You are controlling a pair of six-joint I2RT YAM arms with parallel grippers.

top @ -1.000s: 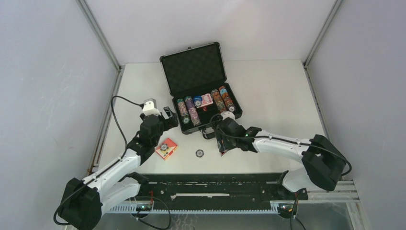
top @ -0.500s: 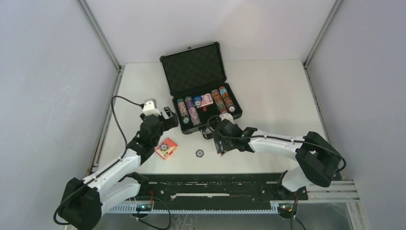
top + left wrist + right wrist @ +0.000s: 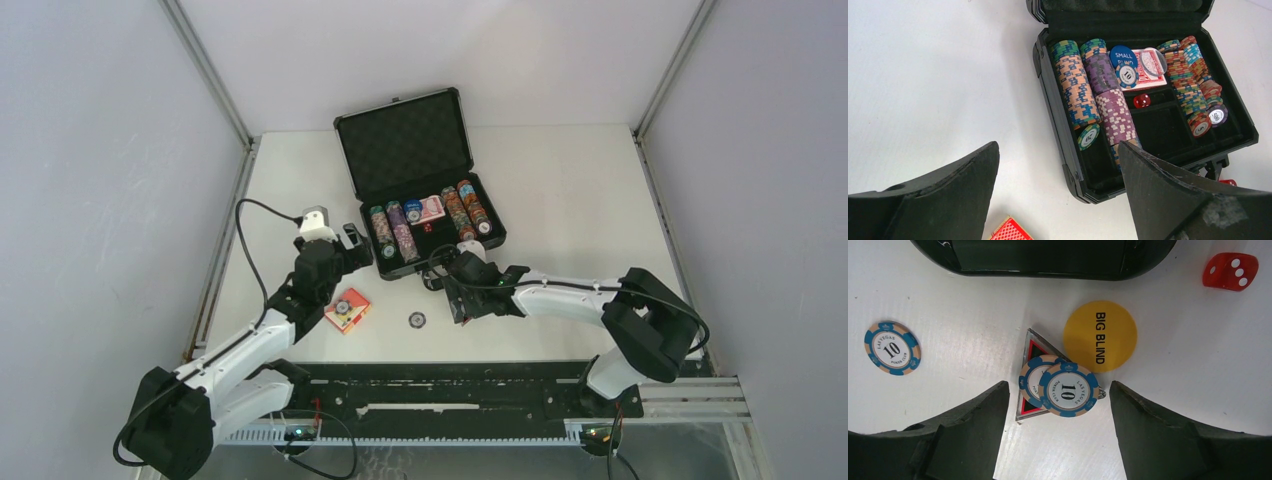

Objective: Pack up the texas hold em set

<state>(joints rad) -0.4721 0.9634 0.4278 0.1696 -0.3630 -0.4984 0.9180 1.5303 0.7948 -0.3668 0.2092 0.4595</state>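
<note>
The black briefcase (image 3: 405,145) lies open at the table's middle back, its tray holding rows of poker chips (image 3: 1075,92), a red card box (image 3: 1150,70) and a red die (image 3: 1142,101). My left gripper (image 3: 1058,150) hangs open over the table at the case's front left corner, holding nothing. A second red card box (image 3: 347,309) lies below it with a chip on top. My right gripper (image 3: 1058,405) stands open just in front of the case handle (image 3: 1043,257), over two blue 10 chips (image 3: 1067,390) resting on a triangular piece (image 3: 1029,407). A yellow BIG BLIND button (image 3: 1100,335) touches them.
A loose 10 chip (image 3: 892,348) lies left of the right gripper and a red die (image 3: 1230,271) to its far right. The loose chip (image 3: 417,320) sits on the white table between the two arms. Grey walls enclose the table.
The right gripper's jaws have spread wider, and the right arm has moved a little lower toward the table. The left arm has stayed still.
</note>
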